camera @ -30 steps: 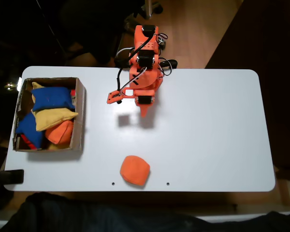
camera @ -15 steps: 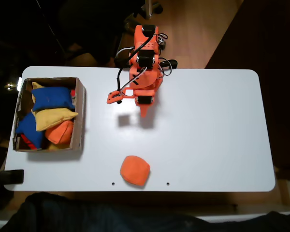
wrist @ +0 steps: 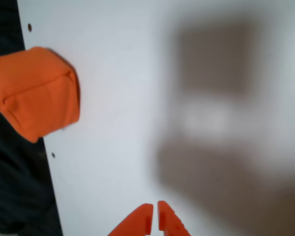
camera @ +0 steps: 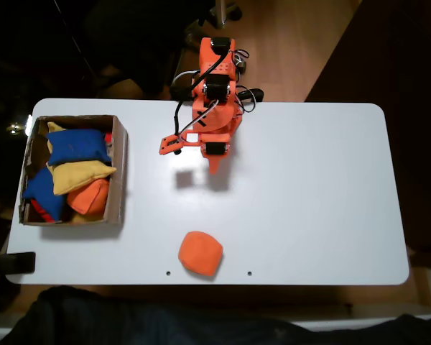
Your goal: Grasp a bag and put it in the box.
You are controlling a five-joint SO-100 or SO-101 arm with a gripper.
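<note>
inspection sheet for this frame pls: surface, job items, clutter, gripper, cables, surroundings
Surface: white table, bare apart from the items below; two small holes near its front edge.
Job's things: orange beanbag lying loose near the front edge, untouched; cardboard box at the left end in the fixed view.
Clutter: box already holds a blue beanbag, a yellow beanbag, a darker orange beanbag and another blue one.
Gripper: gripper shut, empty, above bare table, apart from the orange beanbag.
Cables: black cables looped at the arm base.
Surroundings: wood floor; dark elsewhere.
</note>
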